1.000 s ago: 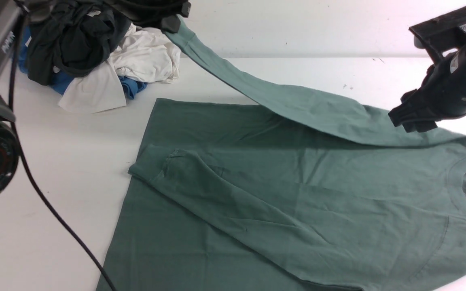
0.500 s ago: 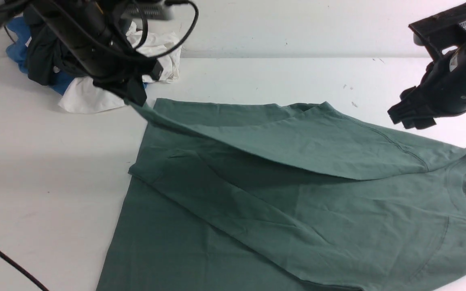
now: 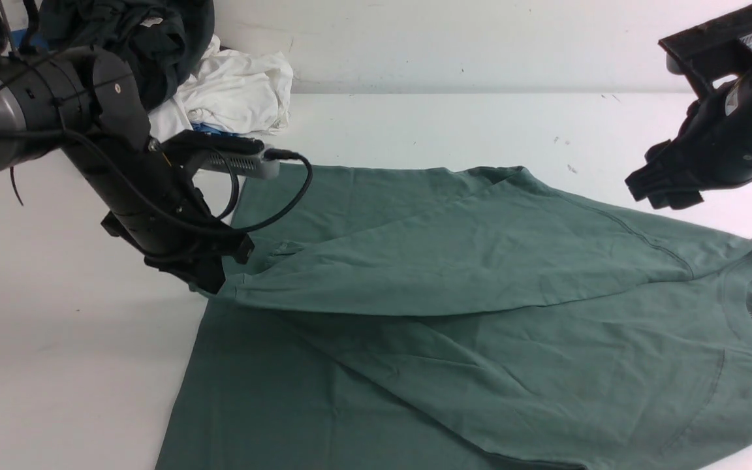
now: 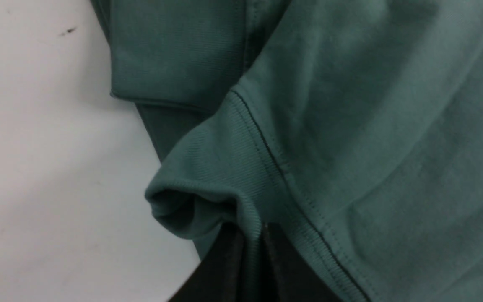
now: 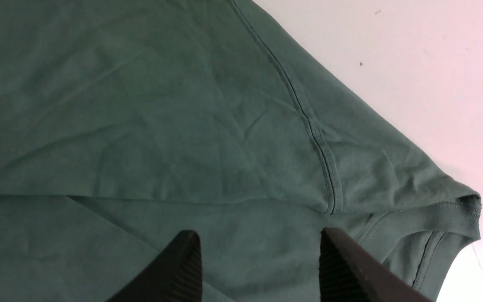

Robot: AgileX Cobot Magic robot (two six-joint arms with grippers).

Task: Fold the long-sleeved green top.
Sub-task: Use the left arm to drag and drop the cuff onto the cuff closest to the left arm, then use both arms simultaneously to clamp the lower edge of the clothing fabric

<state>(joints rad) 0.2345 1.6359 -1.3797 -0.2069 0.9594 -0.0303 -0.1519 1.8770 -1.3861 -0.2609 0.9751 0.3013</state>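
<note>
The green long-sleeved top (image 3: 480,339) lies spread over the white table, its neck at the right edge. One sleeve (image 3: 415,267) is drawn across the body toward the left. My left gripper (image 3: 209,282) is shut on that sleeve's ribbed cuff (image 4: 224,167), low at the top's left edge, over the other sleeve's cuff (image 4: 174,63). In the left wrist view the left gripper (image 4: 252,228) pinches the rib between its fingers. My right gripper (image 3: 666,189) hovers open above the shoulder. In the right wrist view the right gripper (image 5: 260,243) has bare cloth below its spread fingers, near the shoulder seam (image 5: 308,126).
A heap of clothes sits at the back left: a dark garment (image 3: 147,46), a white one (image 3: 232,91) and a bit of blue (image 3: 209,129). A black cable (image 3: 284,196) loops off the left arm. The white table (image 3: 56,365) meets a white wall behind.
My left gripper has carried the cuff down from high at the back left to the top's left edge, laying the sleeve across the body. The right gripper has stayed put.
</note>
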